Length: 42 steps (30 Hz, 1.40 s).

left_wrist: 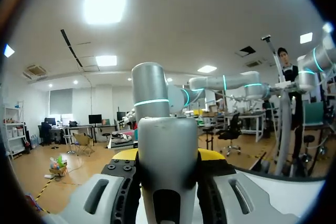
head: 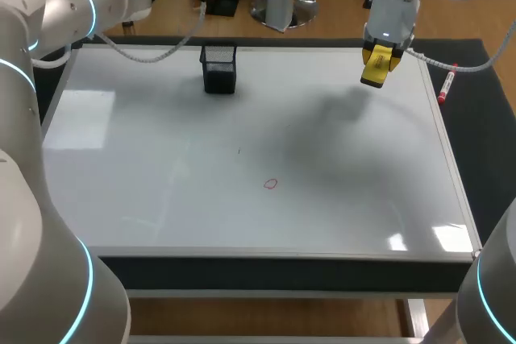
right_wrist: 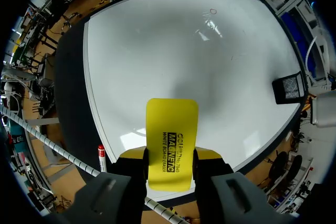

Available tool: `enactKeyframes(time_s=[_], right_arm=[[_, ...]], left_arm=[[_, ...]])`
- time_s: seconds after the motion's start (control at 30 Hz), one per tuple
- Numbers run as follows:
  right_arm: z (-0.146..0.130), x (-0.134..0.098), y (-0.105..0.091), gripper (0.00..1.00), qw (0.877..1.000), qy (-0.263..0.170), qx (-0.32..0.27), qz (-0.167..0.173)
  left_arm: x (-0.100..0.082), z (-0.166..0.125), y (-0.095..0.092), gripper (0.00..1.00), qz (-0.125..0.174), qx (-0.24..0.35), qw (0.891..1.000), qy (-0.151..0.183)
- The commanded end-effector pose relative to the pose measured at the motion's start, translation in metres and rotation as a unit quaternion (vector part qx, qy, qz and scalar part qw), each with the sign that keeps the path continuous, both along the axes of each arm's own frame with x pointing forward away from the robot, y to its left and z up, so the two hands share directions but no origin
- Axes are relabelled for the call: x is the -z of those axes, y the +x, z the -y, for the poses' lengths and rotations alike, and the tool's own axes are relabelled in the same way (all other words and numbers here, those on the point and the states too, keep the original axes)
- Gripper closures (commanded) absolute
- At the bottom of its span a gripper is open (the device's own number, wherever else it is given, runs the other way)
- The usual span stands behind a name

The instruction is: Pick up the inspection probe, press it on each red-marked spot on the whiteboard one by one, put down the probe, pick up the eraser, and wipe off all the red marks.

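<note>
The right gripper (right_wrist: 169, 154) is clamped on the yellow eraser (right_wrist: 172, 124), whose long axis runs straight out ahead of the fingers, and the red circle (right_wrist: 212, 11) lies well ahead of it across the whiteboard (right_wrist: 157, 51) — while the left gripper (left_wrist: 168, 156), closed round the grey probe (left_wrist: 160, 124), points off the board.

Two red marks; one each: eraser (right_wrist: 170, 140), probe (left_wrist: 168, 156), holder (head: 219, 68), marker (head: 447, 86) (red-capped).
</note>
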State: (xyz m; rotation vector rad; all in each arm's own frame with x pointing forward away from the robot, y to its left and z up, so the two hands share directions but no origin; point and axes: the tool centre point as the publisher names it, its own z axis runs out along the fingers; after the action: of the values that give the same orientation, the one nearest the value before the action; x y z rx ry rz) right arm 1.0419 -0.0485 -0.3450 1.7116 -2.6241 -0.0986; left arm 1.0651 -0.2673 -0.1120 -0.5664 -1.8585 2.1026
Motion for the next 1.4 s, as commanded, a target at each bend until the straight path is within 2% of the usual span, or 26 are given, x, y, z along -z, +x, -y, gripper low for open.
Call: enactKeyframes(time_s=[0.03, 0.53, 0.77, 0.93, 1.23, 1.4], right_arm=[[0.001, -0.001, -0.001, 1.00, 1.000, -0.001, -0.001, 0.001], [0.001, -0.001, -0.001, 1.00, 1.000, -0.001, -0.001, 0.001], [0.001, -0.001, -0.001, 1.00, 1.000, -0.001, -0.001, 0.001], [0.001, -0.001, -0.001, 1.00, 1.000, -0.001, -0.001, 0.001], [0.001, -0.001, -0.001, 1.00, 1.000, -0.001, -0.001, 0.001], [0.001, -0.001, -0.001, 1.00, 1.000, -0.001, -0.001, 0.001]], left_arm=[[-0.005, 0.007, -0.005, 1.00, 0.005, 0.067, 0.998, 0.009], [0.002, 0.009, -0.069, 1.00, 0.001, 0.090, 0.996, 0.006], [0.011, 0.019, -0.100, 1.00, 0.002, 0.090, 0.996, -0.004], [0.011, 0.024, -0.121, 1.00, 0.004, 0.089, 0.996, -0.005], [0.017, 0.026, -0.170, 1.00, 0.000, 0.088, 0.996, -0.003], [0.021, 0.029, -0.199, 1.00, -0.005, 0.064, 0.998, -0.004]])
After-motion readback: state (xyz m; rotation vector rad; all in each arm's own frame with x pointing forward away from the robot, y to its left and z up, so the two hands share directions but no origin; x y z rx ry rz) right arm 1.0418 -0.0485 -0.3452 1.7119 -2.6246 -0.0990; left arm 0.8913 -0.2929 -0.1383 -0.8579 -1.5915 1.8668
